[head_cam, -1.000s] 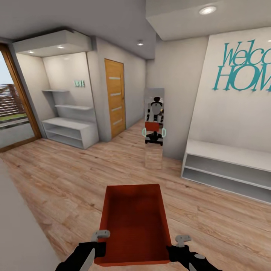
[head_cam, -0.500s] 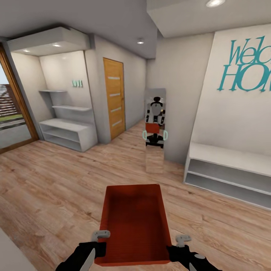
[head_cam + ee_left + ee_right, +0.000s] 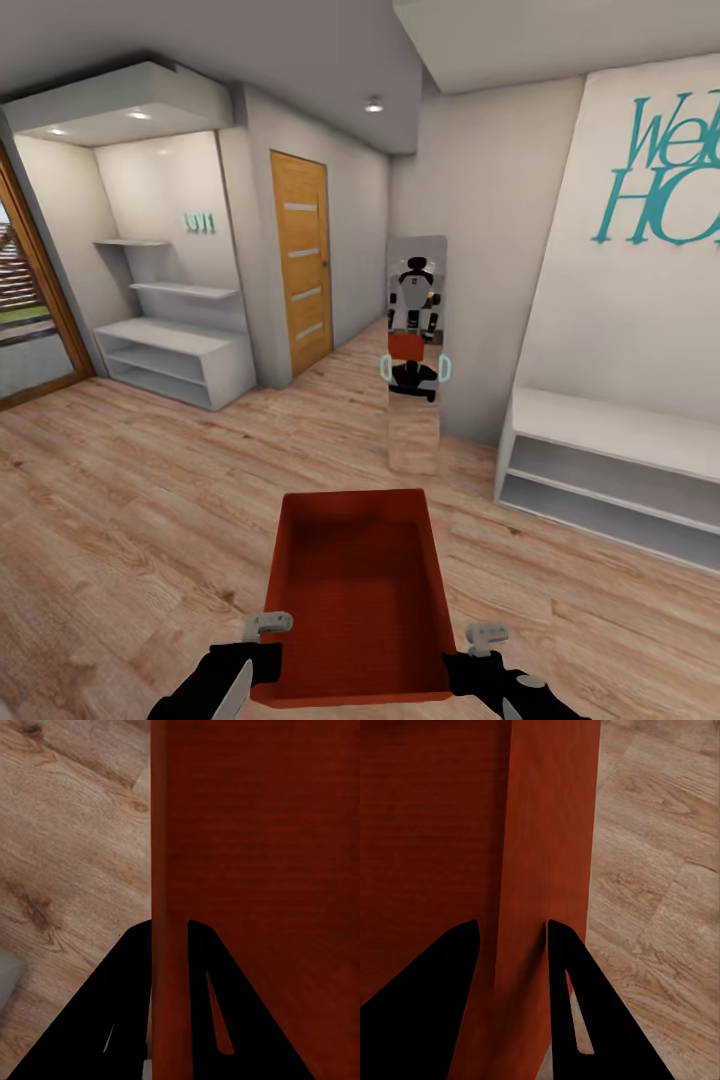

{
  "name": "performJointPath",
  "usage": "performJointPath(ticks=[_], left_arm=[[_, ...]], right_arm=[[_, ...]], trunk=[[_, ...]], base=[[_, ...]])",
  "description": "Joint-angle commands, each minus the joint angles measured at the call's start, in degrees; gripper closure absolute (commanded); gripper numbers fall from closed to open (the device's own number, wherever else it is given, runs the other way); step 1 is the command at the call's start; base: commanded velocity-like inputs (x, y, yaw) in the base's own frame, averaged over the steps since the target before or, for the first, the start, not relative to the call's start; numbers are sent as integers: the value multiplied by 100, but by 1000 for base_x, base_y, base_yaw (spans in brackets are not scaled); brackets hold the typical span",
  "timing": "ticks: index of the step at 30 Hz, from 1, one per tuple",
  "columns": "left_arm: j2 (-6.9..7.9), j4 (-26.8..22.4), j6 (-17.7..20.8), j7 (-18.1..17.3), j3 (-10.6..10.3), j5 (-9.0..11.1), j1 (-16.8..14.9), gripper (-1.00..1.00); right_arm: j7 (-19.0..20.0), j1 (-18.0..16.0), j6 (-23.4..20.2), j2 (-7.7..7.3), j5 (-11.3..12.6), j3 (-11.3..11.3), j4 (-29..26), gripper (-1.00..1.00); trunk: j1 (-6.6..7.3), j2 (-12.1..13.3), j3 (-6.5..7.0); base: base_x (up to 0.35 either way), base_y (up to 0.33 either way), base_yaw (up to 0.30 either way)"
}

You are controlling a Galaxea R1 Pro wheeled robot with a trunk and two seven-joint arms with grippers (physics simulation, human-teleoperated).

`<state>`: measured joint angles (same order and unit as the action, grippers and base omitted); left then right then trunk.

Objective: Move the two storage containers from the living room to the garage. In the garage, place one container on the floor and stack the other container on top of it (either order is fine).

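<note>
Both tools, left (image 3: 262, 640) and right (image 3: 478, 645), hold a red-orange container (image 3: 355, 590) above wood-plank flooring (image 3: 130, 520).

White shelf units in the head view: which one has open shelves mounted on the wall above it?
The shelf unit in the alcove at far left, beside the wooden door. Two wall shelves hang above it; the bench unit at right has only teal lettering above.

Light wood-plank flooring (image 3: 150, 500) covers the lower half of the frame. On it stand a white open shelf unit (image 3: 170, 360) at middle left, a tall narrow mirror (image 3: 413, 350) at centre against the wall corner, and a low white bench shelf (image 3: 610, 470) at right. Bare planks show in both wrist views.
</note>
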<state>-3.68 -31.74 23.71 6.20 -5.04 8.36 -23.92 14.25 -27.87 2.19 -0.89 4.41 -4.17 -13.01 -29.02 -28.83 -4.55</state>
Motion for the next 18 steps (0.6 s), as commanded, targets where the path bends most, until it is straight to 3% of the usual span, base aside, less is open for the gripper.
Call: performJointPath(ticks=[1,18], left_arm=[[1,-25,-147,136,73,-89,-7,100],[5,-25,-147,138,71,-89,-7,100]], right_arm=[[78,1,25,106,61,-49,9,100],[78,2,25,107,68,-49,9,100]], trunk=[[-6,-10,-12],[-6,-10,-12]], base=[[328,0,0],[328,0,0]])
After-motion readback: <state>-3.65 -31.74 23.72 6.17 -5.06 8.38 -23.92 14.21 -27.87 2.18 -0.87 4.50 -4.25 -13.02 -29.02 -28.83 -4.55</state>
